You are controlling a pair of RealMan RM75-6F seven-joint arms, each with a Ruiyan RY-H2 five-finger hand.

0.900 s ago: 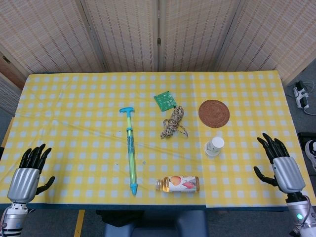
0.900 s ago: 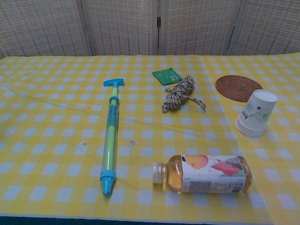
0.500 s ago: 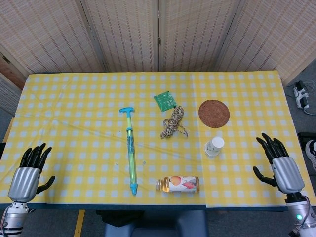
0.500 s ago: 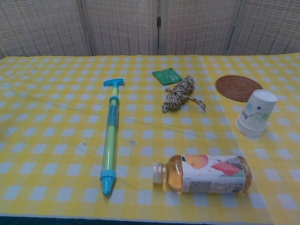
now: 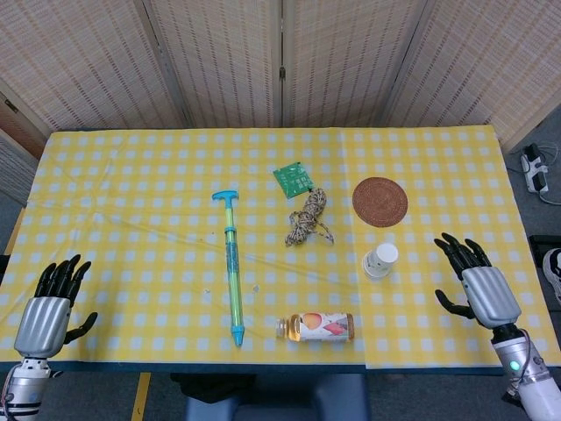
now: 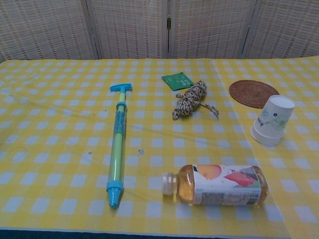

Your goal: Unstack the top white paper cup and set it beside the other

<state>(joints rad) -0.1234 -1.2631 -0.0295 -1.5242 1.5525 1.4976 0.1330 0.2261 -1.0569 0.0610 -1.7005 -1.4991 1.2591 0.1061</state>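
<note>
The stacked paper cups [image 5: 380,260] stand upside down on the surface [image 5: 131,193], just beside the woven coaster [image 5: 380,202]. The right hand [image 5: 474,288] hovers near them, fingers spread, holding nothing (the left hand [image 5: 48,307] likewise, far off). A careless approach could topple the light stack.

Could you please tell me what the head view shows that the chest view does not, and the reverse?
Only the head view shows the left hand and right hand, both open and holding nothing, plus the table's full outline. Only the chest view shows the floral print on the stacked white paper cups and the bottle label up close. Both show the cups upside down, the woven coaster, rope bundle, green card and water pump toy.
</note>
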